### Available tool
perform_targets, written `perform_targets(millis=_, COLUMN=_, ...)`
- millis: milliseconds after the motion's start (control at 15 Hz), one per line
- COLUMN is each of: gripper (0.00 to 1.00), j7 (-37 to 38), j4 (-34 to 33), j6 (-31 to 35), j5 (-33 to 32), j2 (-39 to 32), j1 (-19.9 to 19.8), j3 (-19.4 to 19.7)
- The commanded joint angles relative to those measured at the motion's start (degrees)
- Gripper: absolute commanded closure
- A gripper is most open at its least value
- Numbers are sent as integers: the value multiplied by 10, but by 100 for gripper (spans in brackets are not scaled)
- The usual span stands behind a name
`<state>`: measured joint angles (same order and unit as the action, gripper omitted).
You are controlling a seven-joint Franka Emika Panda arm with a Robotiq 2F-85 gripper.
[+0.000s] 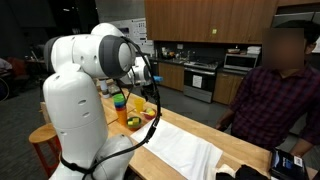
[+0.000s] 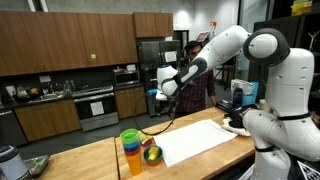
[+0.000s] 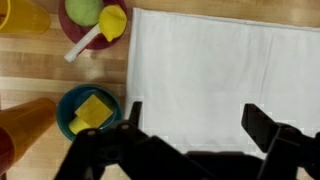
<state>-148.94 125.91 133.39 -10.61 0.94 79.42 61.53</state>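
Note:
My gripper point(image 3: 196, 112) is open and holds nothing. It hangs above a white cloth point(image 3: 210, 70) spread flat on the wooden counter. Its dark fingers point(image 3: 262, 122) frame the cloth's near part without touching it. In both exterior views the gripper point(image 1: 149, 72) point(image 2: 165, 86) is well above the cloth point(image 1: 190, 146) point(image 2: 205, 138). Left of the cloth stand a blue bowl point(image 3: 68, 100) holding a yellow block point(image 3: 93, 111) and a maroon bowl point(image 3: 66, 24) with a green fruit point(image 3: 88, 9) and a yellow scoop point(image 3: 112, 20).
An orange cup point(image 3: 25, 125) and a yellow cup point(image 3: 22, 14) stand left of the bowls. They appear as coloured cups point(image 2: 131, 148) point(image 1: 120, 100) at the cloth's end. A standing person point(image 1: 275, 95) is close to the counter. A black device point(image 1: 285, 160) lies near them.

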Motion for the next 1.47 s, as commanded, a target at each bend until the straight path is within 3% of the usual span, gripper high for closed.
perform_targets(millis=0, gripper=0, j7=0, j4=1, j6=-1, j5=0, j2=0, j1=-113, j3=-113)
perform_targets(millis=1267, gripper=0, j7=0, j4=1, j6=-1, j5=0, j2=0, j1=-113, j3=-113)
perform_targets(millis=1333, gripper=0, j7=0, j4=22, j6=21, j5=-16, j2=21, j1=-16, j3=-25)
perform_targets(millis=1400, gripper=0, j7=-1, j4=27, j6=18, j5=-2, j2=14, j1=-35, j3=-47)
